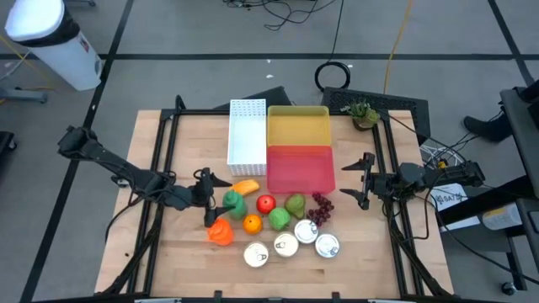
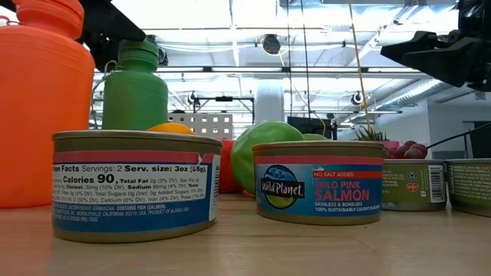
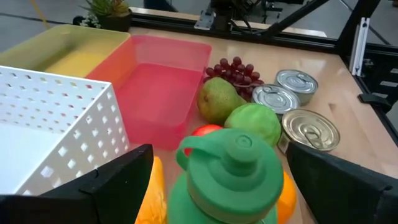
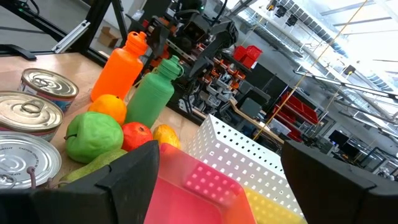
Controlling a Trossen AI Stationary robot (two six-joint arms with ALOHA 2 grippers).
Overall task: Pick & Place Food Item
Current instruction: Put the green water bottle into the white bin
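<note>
Three bins sit at the back of the wooden table (image 1: 168,244): a white perforated bin (image 1: 247,131), a yellow bin (image 1: 297,126) touching it, and a red bin (image 1: 301,167) in front of the yellow one. Nearer the front edge the food is clustered. A green bottle (image 1: 233,201) and an orange bottle (image 1: 221,231) stand on the left of the cluster (both tall in the low view), with a yellow-orange fruit (image 1: 245,187) just beside the white bin. To their right come a red tomato (image 1: 265,203), an orange (image 1: 252,223), a green apple (image 1: 279,220), a pear (image 1: 295,204) and a bunch of dark grapes (image 1: 320,209). Three cans lie along the front: left can (image 1: 256,254), middle can (image 1: 285,245) and right can (image 1: 327,246), with a fourth tin (image 1: 306,231) behind them.

The left gripper (image 1: 206,195) hangs just beside the green bottle, fingers spread wide on either side of its cap and not touching it. The right gripper (image 1: 363,179) waits right of the red bin, fingers spread, holding nothing
</note>
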